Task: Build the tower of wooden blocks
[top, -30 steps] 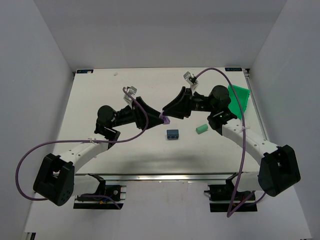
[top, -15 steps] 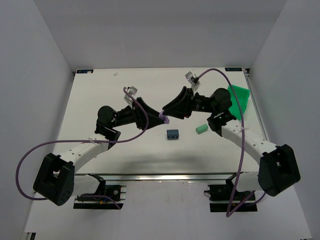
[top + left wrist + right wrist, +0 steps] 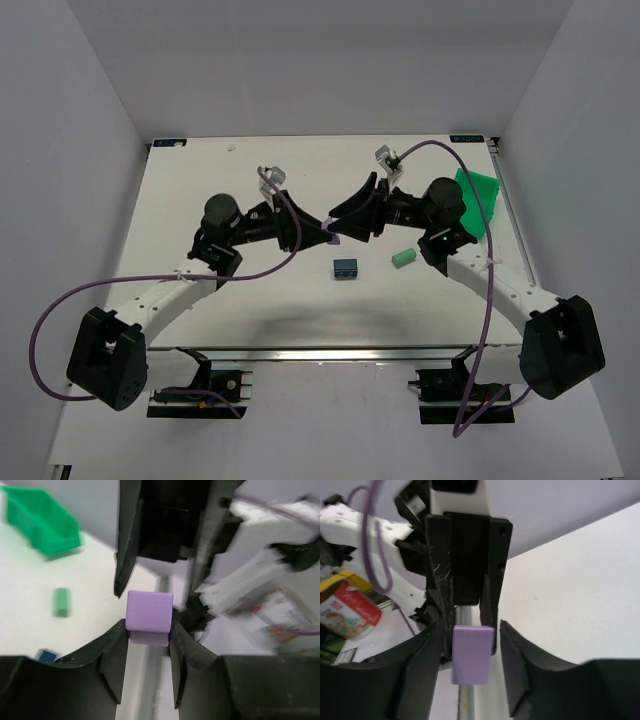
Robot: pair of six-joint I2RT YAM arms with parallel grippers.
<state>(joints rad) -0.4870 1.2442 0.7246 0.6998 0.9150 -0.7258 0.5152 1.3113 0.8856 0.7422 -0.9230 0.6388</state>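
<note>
Mid-air above the table [image 3: 300, 310] centre, the lilac block [image 3: 149, 611] is pinched by the left gripper [image 3: 148, 627]. The right gripper [image 3: 471, 630] straddles it with its fingers parted. It is probably light, stiff, smooth-painted wood that may slip, so grip opposite flat faces squarely

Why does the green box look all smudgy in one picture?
Left wrist view: the green bin and the white arm parts behind are smeared, probably by the camera's motion, while the purple block looks sharp. Right wrist view: block clear, background soft. Top view: sharp all over, evenly lit.
</note>
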